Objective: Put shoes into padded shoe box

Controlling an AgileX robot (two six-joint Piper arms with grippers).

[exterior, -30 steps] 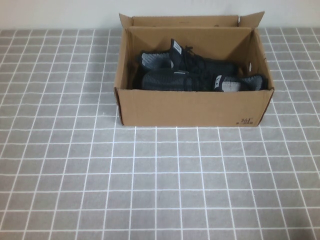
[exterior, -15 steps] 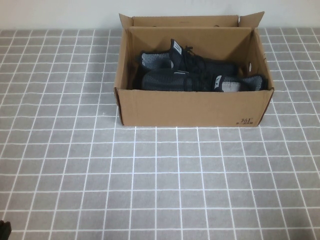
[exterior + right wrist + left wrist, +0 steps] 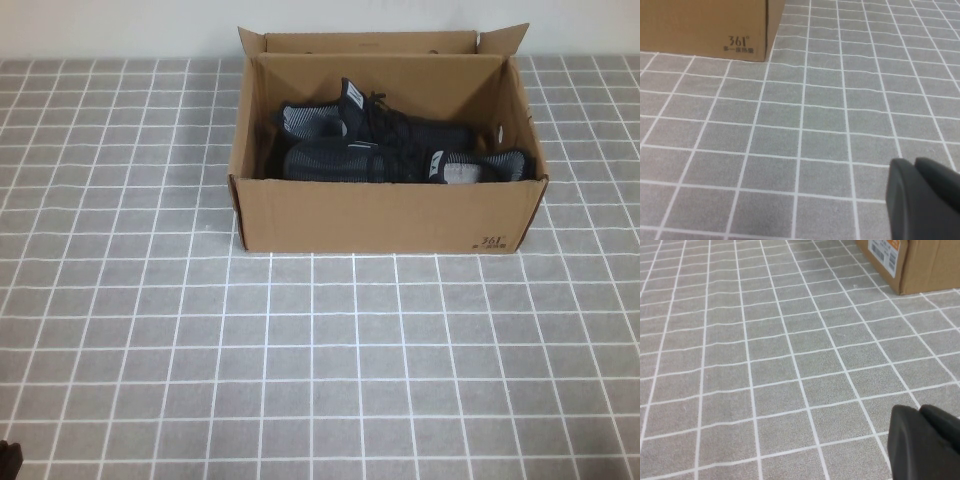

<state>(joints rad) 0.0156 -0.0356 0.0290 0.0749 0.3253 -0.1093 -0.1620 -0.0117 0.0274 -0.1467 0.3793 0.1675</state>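
Black knit sneakers (image 3: 400, 150) lie together inside the cardboard shoe box (image 3: 385, 215). I park both arms low over the tabletop (image 3: 320, 360): left pincer (image 3: 927, 442) and right pincer (image 3: 922, 197) pressed together, empty, well apart from the box.

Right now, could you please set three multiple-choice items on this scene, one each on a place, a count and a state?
1. Where are the shoes?
A in the box
B left of it
C in a gripper

2. How many shoes show?
A one
B two
C three

3. The padded shoe box is:
A taped shut
B crushed
C open on top

Answers: 1 A, both lie inside its walls. 2 B, a black pair lies side by side. 3 C, its flaps stand up. The left gripper and right gripper hang over bare table, holding nothing.
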